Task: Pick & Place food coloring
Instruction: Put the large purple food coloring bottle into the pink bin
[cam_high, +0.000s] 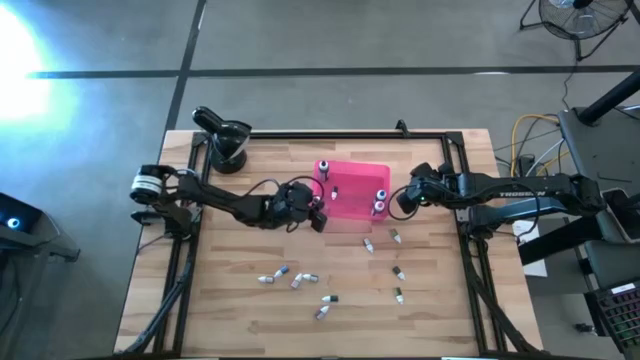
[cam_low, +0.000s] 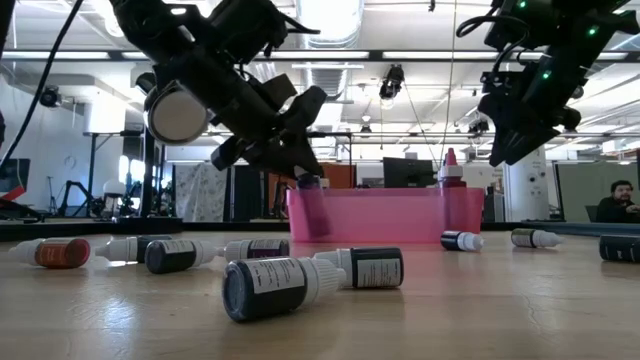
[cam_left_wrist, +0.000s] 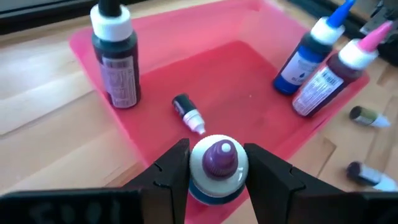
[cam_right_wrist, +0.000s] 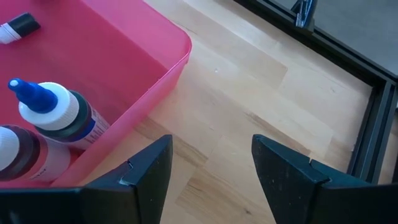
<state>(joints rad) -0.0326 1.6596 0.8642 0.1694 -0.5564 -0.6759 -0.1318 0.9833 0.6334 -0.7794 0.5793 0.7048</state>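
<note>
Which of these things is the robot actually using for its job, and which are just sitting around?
For the job:
- purple-capped bottle, held in the left gripper
- pink tray, with bottles inside
- loose bottles lying on the table
- right gripper, open beside the tray

Just sitting around:
- fan
- yellow cables

Wooden bench (cam_high: 240, 310) of pale planks, bordered by a black frame (cam_high: 470, 250). Pink tray (cam_high: 352, 178), rectangular and translucent, lies near the far middle of the bench. A black desk lamp (cam_high: 226, 140) stands at the far left corner. The floor (cam_high: 300, 40) around is grey concrete with dark seams. A fan (cam_high: 578, 18) stands at far right, with yellow cables (cam_high: 530, 125) beside the bench. In the low view, a seated person (cam_low: 622, 202) appears at right, before an open workshop with ceiling lights (cam_low: 330, 20).
</note>
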